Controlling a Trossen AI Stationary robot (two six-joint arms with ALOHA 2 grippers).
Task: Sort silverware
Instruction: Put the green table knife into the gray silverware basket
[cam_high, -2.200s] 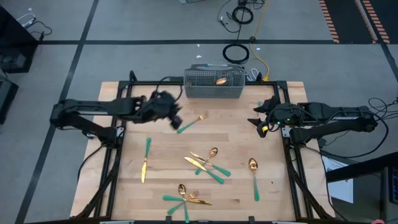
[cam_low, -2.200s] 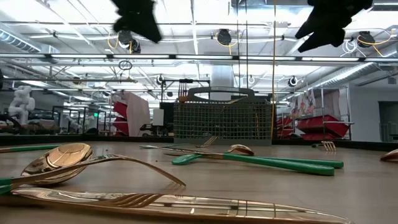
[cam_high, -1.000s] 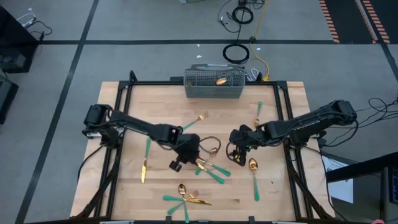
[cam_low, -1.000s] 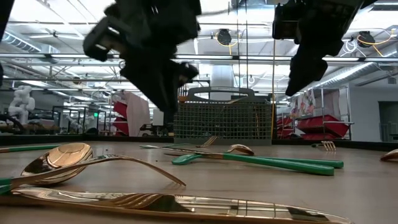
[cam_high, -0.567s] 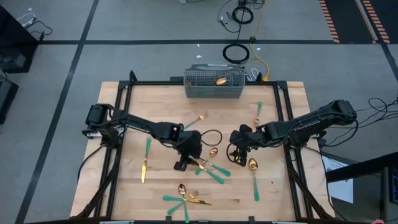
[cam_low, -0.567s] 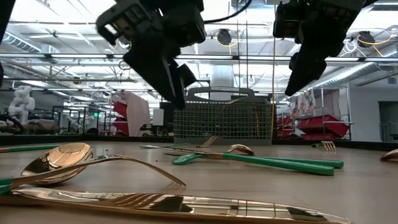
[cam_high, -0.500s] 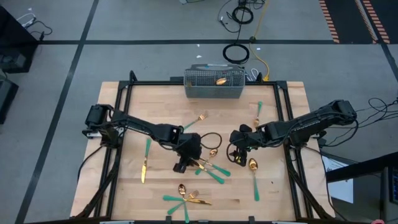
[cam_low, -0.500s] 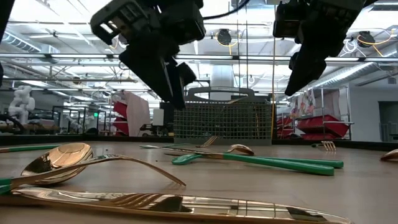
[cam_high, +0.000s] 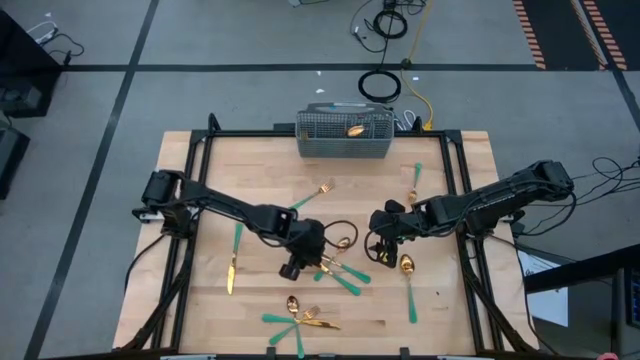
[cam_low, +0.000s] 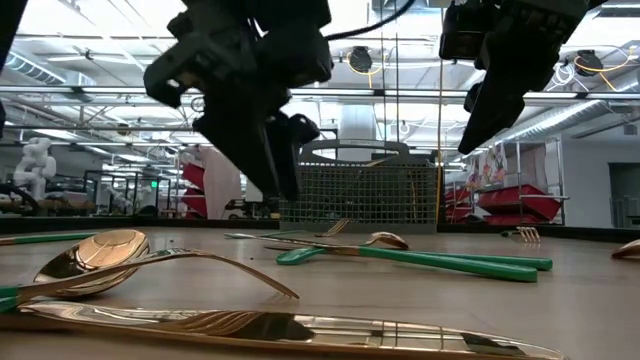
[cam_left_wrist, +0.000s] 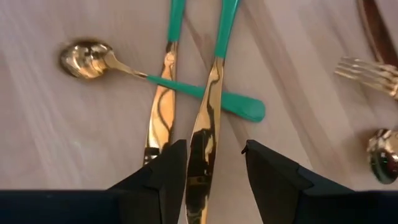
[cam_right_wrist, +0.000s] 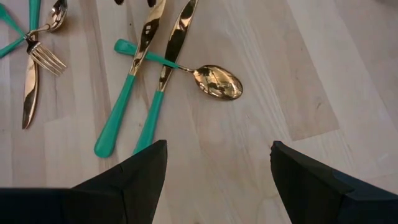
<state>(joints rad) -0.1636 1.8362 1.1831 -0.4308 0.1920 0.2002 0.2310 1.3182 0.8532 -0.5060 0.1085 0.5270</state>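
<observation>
High view: left hand (cam_high: 293, 269) has dropped toward central bench (cam_high: 260, 170) cluster since 2.2 s ago; low view: right hand (cam_low: 470, 135) unchanged, hovering; left wrist: fingers narrowly parted astride a knife (cam_left_wrist: 204, 144) blade, so pickup looks imminent; right wrist: hand wide, empty.

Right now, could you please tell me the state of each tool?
Left tool: open, holding nothing, straddling a knife blade.
Right tool: open wide, empty, above the table.
</observation>
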